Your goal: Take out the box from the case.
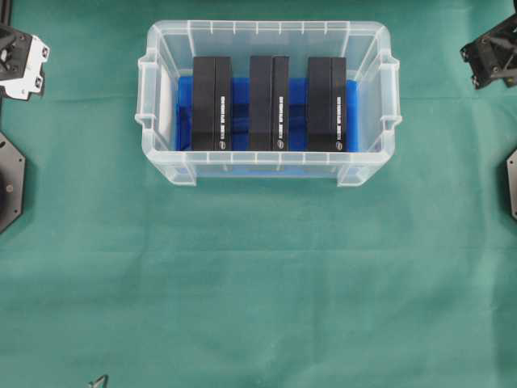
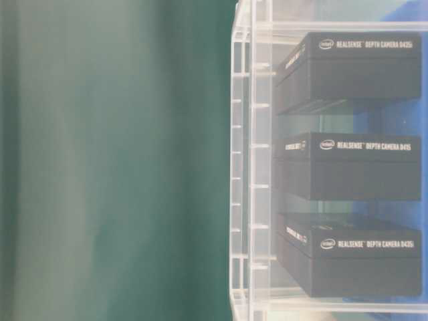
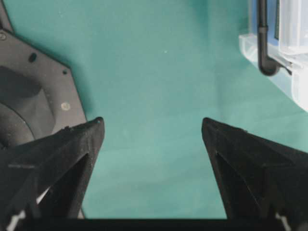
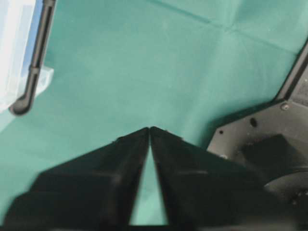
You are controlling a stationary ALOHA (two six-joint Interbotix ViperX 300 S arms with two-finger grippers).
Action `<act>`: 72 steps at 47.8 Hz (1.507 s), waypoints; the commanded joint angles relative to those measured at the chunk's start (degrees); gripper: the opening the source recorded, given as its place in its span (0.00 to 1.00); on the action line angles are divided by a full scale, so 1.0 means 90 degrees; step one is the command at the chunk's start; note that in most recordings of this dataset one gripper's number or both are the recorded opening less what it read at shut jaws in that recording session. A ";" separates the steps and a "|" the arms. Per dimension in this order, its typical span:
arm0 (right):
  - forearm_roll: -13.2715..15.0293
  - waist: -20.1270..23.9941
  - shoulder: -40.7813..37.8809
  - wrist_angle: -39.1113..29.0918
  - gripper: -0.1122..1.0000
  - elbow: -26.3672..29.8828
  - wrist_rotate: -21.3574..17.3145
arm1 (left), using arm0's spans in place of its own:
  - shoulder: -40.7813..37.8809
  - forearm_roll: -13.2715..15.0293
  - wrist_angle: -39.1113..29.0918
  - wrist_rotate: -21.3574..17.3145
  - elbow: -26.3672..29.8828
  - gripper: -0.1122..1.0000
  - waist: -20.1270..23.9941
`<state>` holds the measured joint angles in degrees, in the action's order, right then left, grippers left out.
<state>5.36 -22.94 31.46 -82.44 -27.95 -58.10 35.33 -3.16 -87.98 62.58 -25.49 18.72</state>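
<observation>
**Three boxes seated in case; neither arm engaged**

The large translucent clear plastic case (image 1: 267, 171) with ribbed rim and blue liner sits on the green-clothed table (image 1: 258, 283). Inside it stand three black rectangular cardboard boxes on edge: left (image 1: 212, 103), middle (image 1: 270, 103) and right (image 1: 326, 103), side by side with gaps between.

Orientation: in the overhead view each box's long axis runs top to bottom, across the case's length; printed white lettering runs along the upward-facing edge.

The left gripper (image 3: 153, 132) hangs over bare cloth beside the case, jaws apart. The right gripper (image 4: 149, 129) does likewise, jaws meeting at the tips in its wrist view.

Risks, as judged: the light case may lift or slide with a snug box, and jaws descending off-centre could strike the rim or a neighbouring box.
</observation>
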 commanded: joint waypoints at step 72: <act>-0.0039 0.0625 -0.1758 0.0742 0.94 0.1396 -0.1738 | -0.0010 -0.0010 -0.0010 0.0029 0.0098 0.87 0.0020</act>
<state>5.10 -18.02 17.05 -76.46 -18.63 -73.65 35.07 -3.08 -87.98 62.84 -25.49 18.72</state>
